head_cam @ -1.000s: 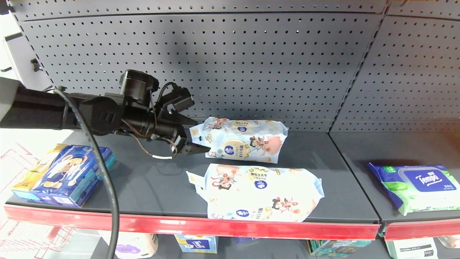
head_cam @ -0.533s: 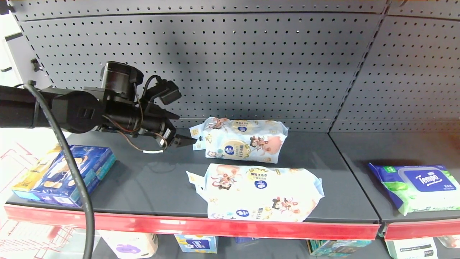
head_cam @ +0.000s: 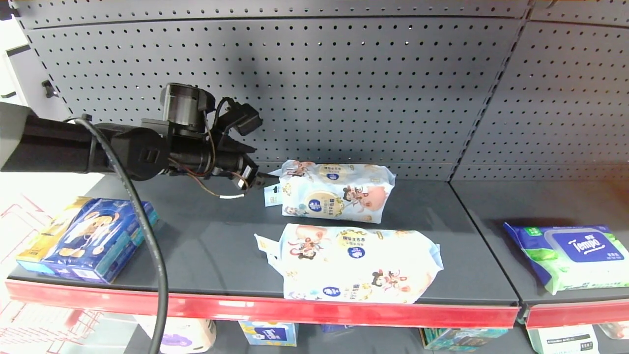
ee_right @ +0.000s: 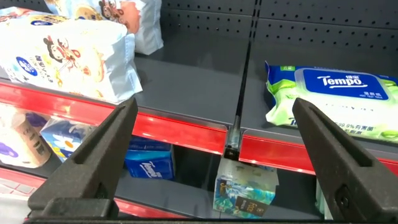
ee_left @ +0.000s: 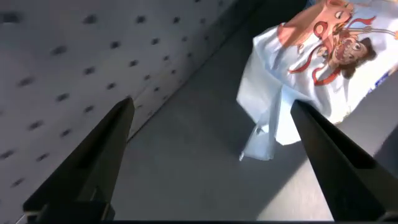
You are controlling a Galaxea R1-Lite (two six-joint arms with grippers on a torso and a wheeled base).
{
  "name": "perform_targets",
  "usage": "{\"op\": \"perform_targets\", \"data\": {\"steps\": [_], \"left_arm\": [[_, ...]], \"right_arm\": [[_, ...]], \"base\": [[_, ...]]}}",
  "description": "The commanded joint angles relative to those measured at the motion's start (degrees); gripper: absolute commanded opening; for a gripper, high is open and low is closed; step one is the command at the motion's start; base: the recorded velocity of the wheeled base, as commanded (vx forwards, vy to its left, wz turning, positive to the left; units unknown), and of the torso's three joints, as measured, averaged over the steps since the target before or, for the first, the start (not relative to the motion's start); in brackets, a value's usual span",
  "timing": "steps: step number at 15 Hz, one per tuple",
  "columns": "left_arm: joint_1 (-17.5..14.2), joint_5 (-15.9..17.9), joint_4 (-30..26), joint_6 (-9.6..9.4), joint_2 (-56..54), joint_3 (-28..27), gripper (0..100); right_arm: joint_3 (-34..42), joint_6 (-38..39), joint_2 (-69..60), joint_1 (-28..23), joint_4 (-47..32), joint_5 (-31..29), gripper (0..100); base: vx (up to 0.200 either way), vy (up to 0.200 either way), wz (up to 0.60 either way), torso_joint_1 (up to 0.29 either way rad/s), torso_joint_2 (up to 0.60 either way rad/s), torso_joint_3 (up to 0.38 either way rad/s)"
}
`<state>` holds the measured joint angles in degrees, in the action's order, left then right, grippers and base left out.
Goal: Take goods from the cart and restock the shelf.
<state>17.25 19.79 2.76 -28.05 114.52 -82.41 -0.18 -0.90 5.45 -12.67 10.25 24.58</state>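
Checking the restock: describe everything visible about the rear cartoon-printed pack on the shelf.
The rear pack is a soft, plump, pale-blue plastic bag printed with cartoon figures, sealed. It lies flat on the grey shelf near the pegboard, apart from the front pack. Its crimped end flap faces the open left gripper; whether they touch cannot be told.

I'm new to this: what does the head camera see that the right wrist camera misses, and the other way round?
Head view alone: the left arm with the left jaws beside the flap of the rear pack, and the blue box at the shelf's left end. Right wrist view alone: the right jaws, open, in the foreground. Both: the rear pack, the front pack, the green wipes and the shelf's red edge.
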Motion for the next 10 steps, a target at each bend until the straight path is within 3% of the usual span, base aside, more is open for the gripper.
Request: {"op": "perform_targets", "data": {"steps": [1, 4, 7, 10], "left_arm": [[0.59, 0.08, -0.03, 0.19, 1.59, -0.56, 100], [1.38, 0.08, 0.06, 0.37, 2.20, -1.79, 100], [3.49, -0.01, 0.06, 3.44, 3.26, -4.08, 100], [3.93, -0.01, 0.06, 3.79, 3.43, -4.16, 100]], "right_arm": [[-0.08, 0.02, 0.09, 0.01, 0.03, 0.03, 100], [0.01, 0.02, 0.09, 0.01, -0.06, 0.03, 100], [0.01, 0.02, 0.09, 0.01, -0.06, -0.05, 100], [0.09, 0.02, 0.09, 0.01, -0.06, -0.14, 100]], "base": [[0.000, 0.000, 0.00, 0.000, 0.00, 0.000], [0.000, 0.000, 0.00, 0.000, 0.00, 0.000], [0.000, 0.000, 0.00, 0.000, 0.00, 0.000], [0.000, 0.000, 0.00, 0.000, 0.00, 0.000]]}}
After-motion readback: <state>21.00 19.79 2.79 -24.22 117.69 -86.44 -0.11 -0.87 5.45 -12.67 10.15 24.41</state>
